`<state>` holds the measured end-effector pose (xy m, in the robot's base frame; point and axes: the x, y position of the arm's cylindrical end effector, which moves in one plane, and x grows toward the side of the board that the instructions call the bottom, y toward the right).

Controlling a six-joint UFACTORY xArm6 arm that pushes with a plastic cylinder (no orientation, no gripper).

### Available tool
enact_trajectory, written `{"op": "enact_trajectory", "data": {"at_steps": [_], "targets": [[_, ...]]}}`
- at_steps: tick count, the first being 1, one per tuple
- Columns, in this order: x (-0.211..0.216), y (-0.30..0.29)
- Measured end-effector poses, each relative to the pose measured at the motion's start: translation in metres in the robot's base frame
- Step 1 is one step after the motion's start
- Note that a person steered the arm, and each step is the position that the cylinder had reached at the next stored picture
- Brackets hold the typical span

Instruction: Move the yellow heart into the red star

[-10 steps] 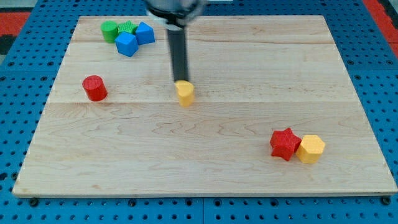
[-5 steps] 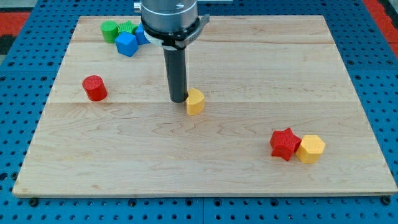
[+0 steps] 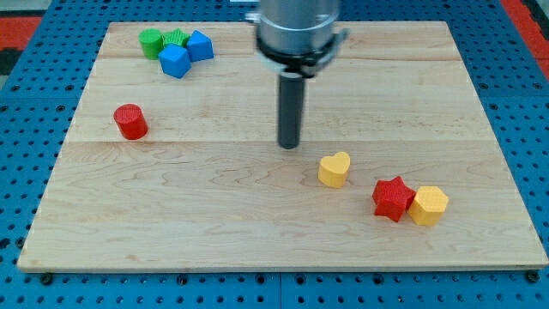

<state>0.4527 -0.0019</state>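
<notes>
The yellow heart (image 3: 334, 169) lies on the wooden board, right of centre. The red star (image 3: 393, 198) sits to its lower right, a short gap apart. A yellow hexagon block (image 3: 428, 206) touches the star's right side. My tip (image 3: 289, 146) is up and to the left of the heart, a small gap away, not touching it.
A red cylinder (image 3: 130, 121) stands at the left. A blue cube, a blue triangle and two green blocks (image 3: 152, 41) (image 3: 175, 38) cluster at the top left. The board's right edge (image 3: 506, 154) lies past the hexagon.
The yellow heart has slid right and down, from board centre towards the red star. My tip has moved right behind it and now stands apart from it.
</notes>
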Motion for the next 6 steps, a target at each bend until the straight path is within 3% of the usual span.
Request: {"op": "enact_trajectory", "data": {"at_steps": [1,5,6], "targets": [[0.038,0.005],[0.032,0.130],[0.023,0.089]]}}
